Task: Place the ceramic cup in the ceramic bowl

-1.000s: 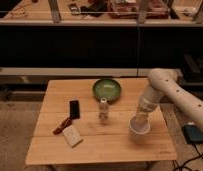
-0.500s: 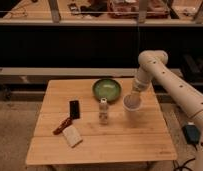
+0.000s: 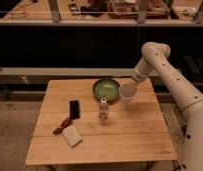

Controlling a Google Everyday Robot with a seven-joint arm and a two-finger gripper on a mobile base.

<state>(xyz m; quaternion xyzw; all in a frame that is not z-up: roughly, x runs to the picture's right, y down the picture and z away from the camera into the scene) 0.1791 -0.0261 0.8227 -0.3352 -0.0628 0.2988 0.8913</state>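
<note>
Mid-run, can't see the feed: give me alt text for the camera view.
The robot's hand holds the white ceramic cup, tilted, beside the green ceramic bowl, not yet in it. The wooden table also carries a small pale bottle, a flat black object, a red item and a white packet.

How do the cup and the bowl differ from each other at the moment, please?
The cup is white; the bowl is green inside. The cup is narrower than the bowl. The tool holds the cup up beside the bowl's rim, while the bowl rests on the table. Both are round and open-topped.
</note>
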